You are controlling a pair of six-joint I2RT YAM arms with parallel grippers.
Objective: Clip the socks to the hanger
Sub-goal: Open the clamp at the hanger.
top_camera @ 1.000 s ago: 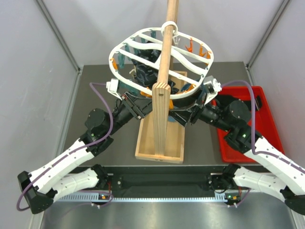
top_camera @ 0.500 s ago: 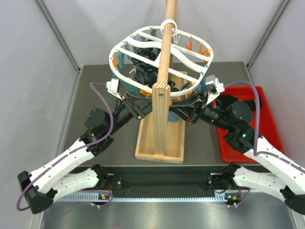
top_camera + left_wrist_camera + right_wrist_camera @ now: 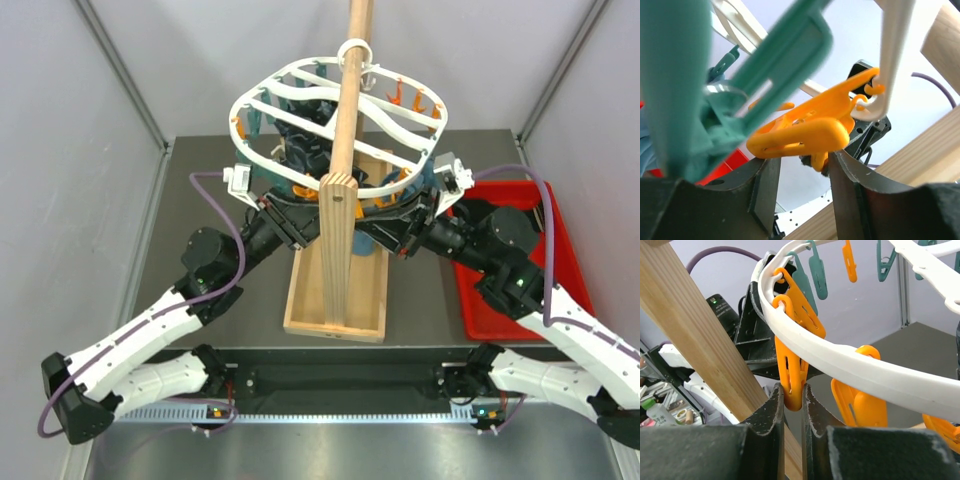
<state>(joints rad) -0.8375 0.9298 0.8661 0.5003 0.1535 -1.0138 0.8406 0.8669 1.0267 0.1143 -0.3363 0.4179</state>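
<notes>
The white hanger point(image 3: 290, 112) hangs on the wooden pole point(image 3: 345, 150), rimmed with orange and teal clothespins. Both grippers reach up under its near rim. My right gripper point(image 3: 793, 392) is shut on the lower end of an orange clothespin point(image 3: 796, 367) that dangles from the white rim point(image 3: 865, 370). My left gripper point(image 3: 805, 165) has its jaws apart. Another orange clothespin point(image 3: 805, 137) lies across its fingertips, with a lower tab against the right finger point(image 3: 842, 170). Dark fabric point(image 3: 300, 150) bunches beneath the hanger. I cannot pick out the socks.
The pole stands in a wooden tray-like base point(image 3: 335, 300) between the arms. A red bin point(image 3: 545, 215) sits at the right, partly under the right arm. A blurred teal clothespin point(image 3: 780, 70) fills the left wrist view's upper left. Grey walls enclose the table.
The right gripper has closed on the orange clothespin. Both wrists have stayed at about the same height, and the hanger has shifted a little.
</notes>
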